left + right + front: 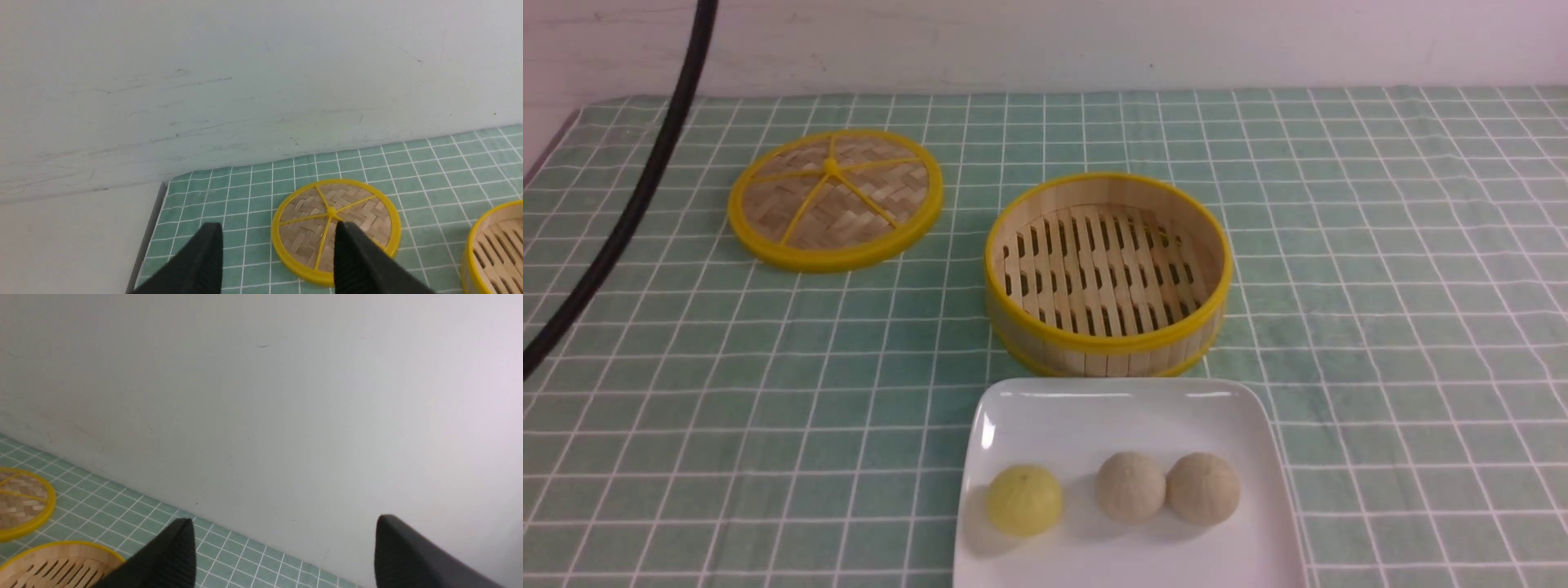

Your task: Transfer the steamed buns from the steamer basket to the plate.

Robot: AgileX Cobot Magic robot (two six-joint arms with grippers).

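Note:
Three steamed buns lie in a row on the white square plate (pixel 1045 408) at the front: a pale yellow bun (pixel 1024 500) on the left and two beige buns (pixel 1130 487) (pixel 1203 487) touching each other. Behind the plate stands the steamer basket (pixel 1107 273) (pixel 496 245) (pixel 57 565), its slatted floor bare. Neither gripper shows in the front view. My left gripper (pixel 278 232) is open with nothing between its fingers, raised above the cloth near the lid. My right gripper (pixel 284 526) is open wide and empty, facing the wall.
The flat woven lid (pixel 835 198) (pixel 336 228) (pixel 20 508) with yellow spokes lies left of the basket on the green checked cloth. A black cable (pixel 629 204) runs down the far left. A pale wall (pixel 1045 41) stands behind the table.

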